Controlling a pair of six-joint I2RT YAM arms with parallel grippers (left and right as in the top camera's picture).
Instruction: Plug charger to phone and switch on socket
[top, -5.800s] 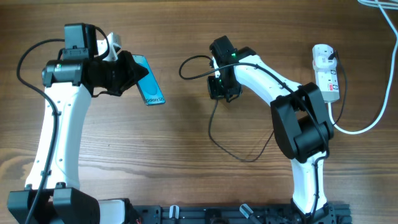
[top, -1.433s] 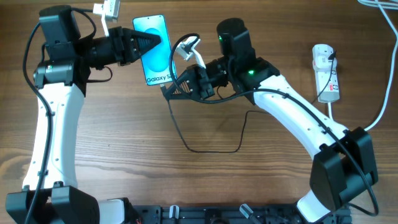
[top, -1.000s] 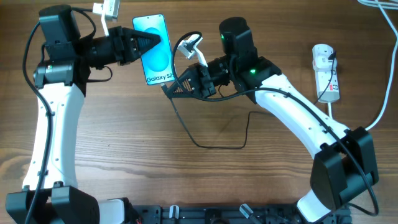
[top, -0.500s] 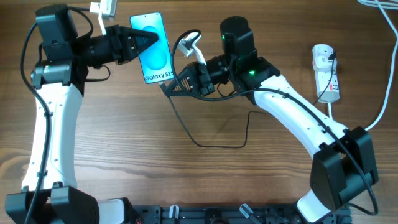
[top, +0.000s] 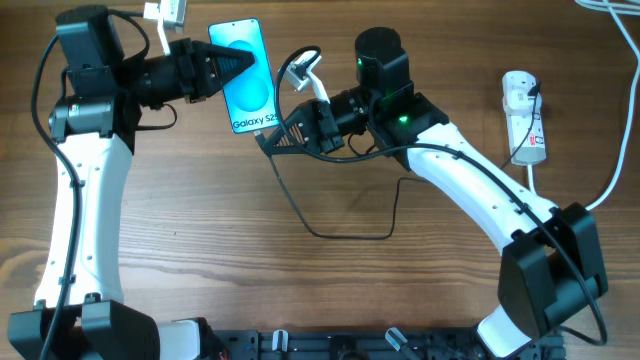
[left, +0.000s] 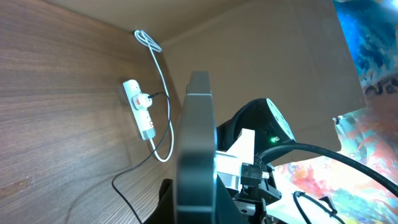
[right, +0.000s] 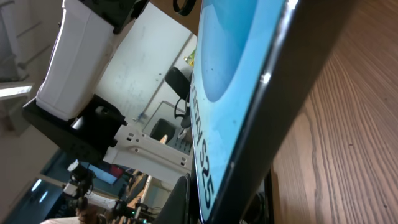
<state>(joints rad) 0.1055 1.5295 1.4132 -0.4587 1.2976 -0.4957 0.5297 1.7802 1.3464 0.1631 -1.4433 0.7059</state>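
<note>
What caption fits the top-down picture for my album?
Left claw holds the phone; right claw holds the charger at its bottom edge.

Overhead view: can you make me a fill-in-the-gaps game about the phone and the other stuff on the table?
1. The phone has a screen showing the words Galaxy ____.
2. The left gripper is shut on the ____.
3. The socket is white with ____ markings.
4. The charger cable loops over the table, which is made of ____.

Missing words: S25, phone, red, wood.
</note>
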